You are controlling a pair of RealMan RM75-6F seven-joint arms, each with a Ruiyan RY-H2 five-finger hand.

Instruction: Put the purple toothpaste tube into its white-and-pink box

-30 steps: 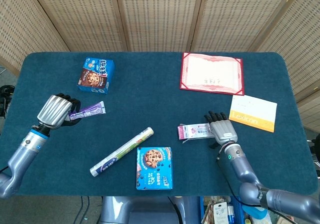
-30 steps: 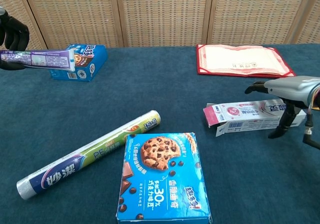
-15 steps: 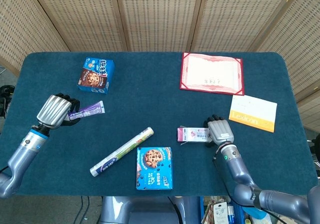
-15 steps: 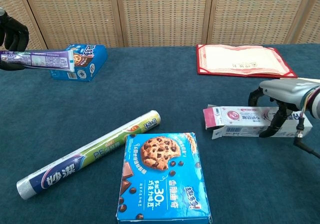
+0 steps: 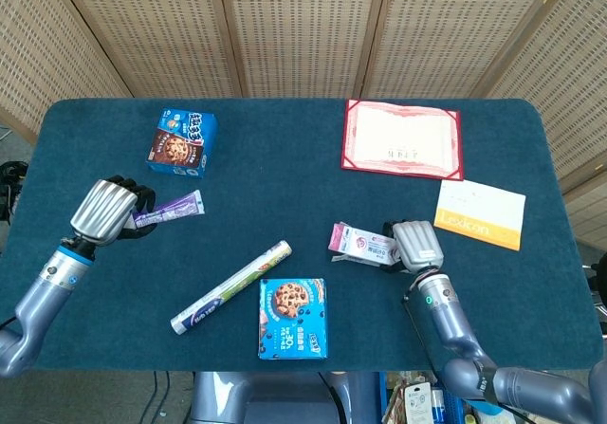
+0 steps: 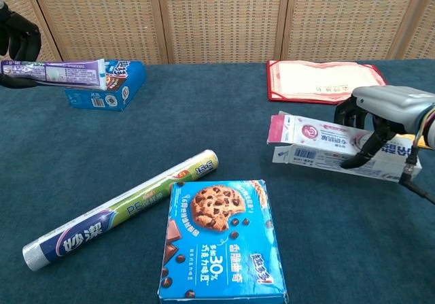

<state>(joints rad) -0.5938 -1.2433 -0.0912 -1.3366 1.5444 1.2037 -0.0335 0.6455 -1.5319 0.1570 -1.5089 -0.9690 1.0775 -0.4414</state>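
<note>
While your left hand (image 5: pixel 106 212) grips the purple toothpaste tube (image 5: pixel 169 210) by one end above the counter (image 5: pixel 285 177), far out on your left, the tube sticks out sideways toward the middle with most of its length unsupported. Your right hand (image 5: pixel 415 245) is closed around the white-and-pink box (image 5: pixel 360 243), which looks raised off the cloth, its open pink-flapped end tilted up and pointing toward the tube.

Risks, as I judge them:
- Tube and box are well apart. Both arms must close the gap, and a small angular error at either wrist would put the tube tip against the box edge instead of the mouth.
- The end flap (image 6: pixel 277 128) hangs across part of the opening. The tube could catch on it and fold it inward, blocking entry.
- Your grip is on the far end of the box. A push from the tube could make the box pivot or slide in the fingers.
- A squeeze hard enough to resist that could flatten the carton and narrow the mouth.
- The foil roll (image 5: pixel 230 286) and the cookie box (image 5: pixel 292 317) lie below the meeting path; a dropped tube could land on them.

Hard to make out:
- The chest view cuts off most of the left hand, so finger contact on the tube is unclear.
- Which end of the tube leads, cap or crimp, cannot be told.
- The box interior is not visible.
</note>
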